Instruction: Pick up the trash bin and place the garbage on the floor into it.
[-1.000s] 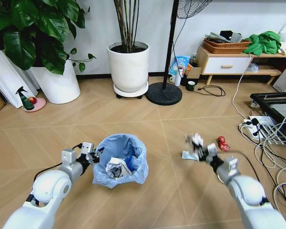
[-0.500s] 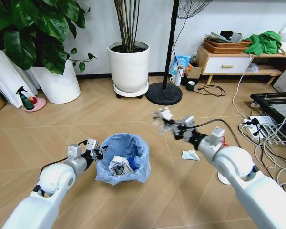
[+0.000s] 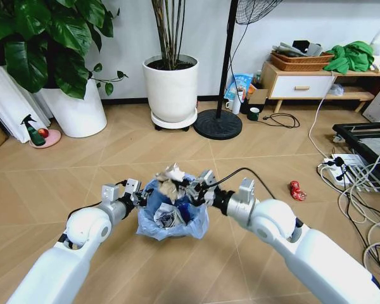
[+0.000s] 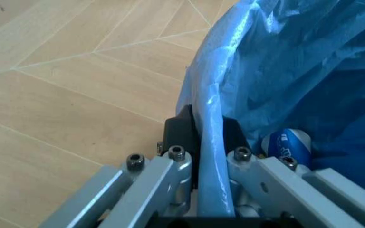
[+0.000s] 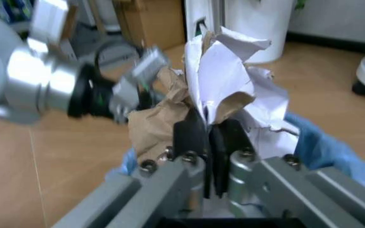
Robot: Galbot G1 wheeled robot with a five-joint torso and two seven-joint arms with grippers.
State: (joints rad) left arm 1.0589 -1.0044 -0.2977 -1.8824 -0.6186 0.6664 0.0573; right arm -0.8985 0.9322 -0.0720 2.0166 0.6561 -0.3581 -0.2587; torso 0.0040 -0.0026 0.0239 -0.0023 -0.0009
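**A:** Where is the trash bin (image 3: 173,218) sitting?

**B:** It is standing on the floor (image 3: 114,158) just in front of the robot, between the two arms, with its crinkly blue bag (image 4: 284,71) spilling over the rim. Some litter is already lying inside, including a blue-white can (image 4: 286,145) and crumpled paper.

**A:** What is the left gripper (image 3: 138,189) doing?

**B:** It is pinching the bin's rim on the robot's left side. In the left wrist view its fingers (image 4: 181,135) are closing on the rim and the bag, one outside the wall and one inside.

**A:** And the right gripper (image 3: 194,185)?

**B:** It is reaching across over the bin's opening, clamping a crumpled wad of white and brown paper (image 3: 170,179). The right wrist view is showing its fingers (image 5: 191,135) pressed nearly together on the base of the wad, with the paper (image 5: 224,80) fanning out beyond them and the left gripper (image 5: 135,85) sitting just past it.

**A:** Is any garbage lying outside the bin?

**B:** A red crushed wrapper (image 3: 296,190) is lying on the floor well off to the robot's right, near the tangle of cables (image 3: 361,190).
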